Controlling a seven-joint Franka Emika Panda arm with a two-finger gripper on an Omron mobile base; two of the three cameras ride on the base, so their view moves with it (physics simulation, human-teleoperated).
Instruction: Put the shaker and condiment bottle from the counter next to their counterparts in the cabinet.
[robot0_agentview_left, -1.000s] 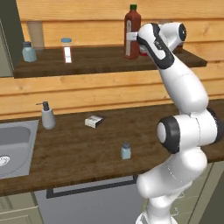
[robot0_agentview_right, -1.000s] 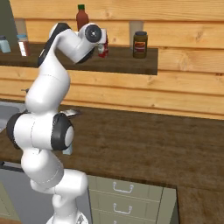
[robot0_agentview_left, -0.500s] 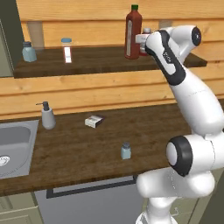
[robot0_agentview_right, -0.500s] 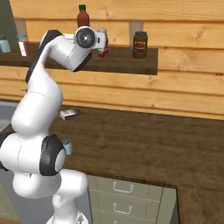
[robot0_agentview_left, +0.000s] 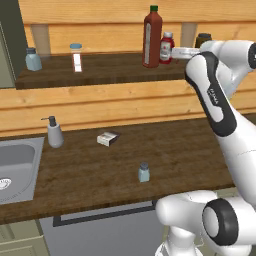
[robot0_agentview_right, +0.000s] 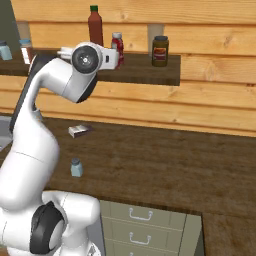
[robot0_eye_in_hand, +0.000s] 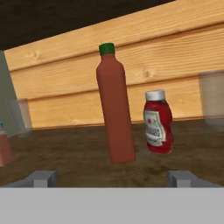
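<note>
The gripper (robot0_eye_in_hand: 112, 178) is raised to shelf height and points level into the cabinet (robot0_agentview_left: 100, 75), its two fingertips (robot0_eye_in_hand: 41, 178) spread wide apart with nothing between them. Just ahead of it the condiment bottle (robot0_eye_in_hand: 115, 105) stands upright on the dark shelf board, free of both fingers, and the short red bottle (robot0_eye_in_hand: 158, 122) with the white label stands just beside it, toward the right of the hand view, a small gap between the two. In the left base view the tall bottle (robot0_agentview_left: 152, 37) rises just left of the gripper (robot0_agentview_left: 180, 52), with the short bottle (robot0_agentview_left: 167, 47) behind it against the plank wall. The arm climbs from the base, bends at the elbow and reaches up and forward, so that the wrist lies level with the shelf edge; in the right base view the hand (robot0_agentview_right: 107, 57) sits in front of the short bottle (robot0_agentview_right: 117, 46). A dark jar (robot0_agentview_right: 160, 51) stands farther right on the shelf. At the shelf's left end sit a pale shaker (robot0_agentview_left: 33, 59) and a clear jar (robot0_agentview_left: 76, 56). Below, on the counter (robot0_agentview_left: 190, 150), the shaker (robot0_agentview_left: 144, 172) stands upright near the front edge, well apart from a small box (robot0_agentview_left: 108, 138) and a pump dispenser (robot0_agentview_left: 54, 133) beside the sink (robot0_agentview_left: 15, 165).
</note>
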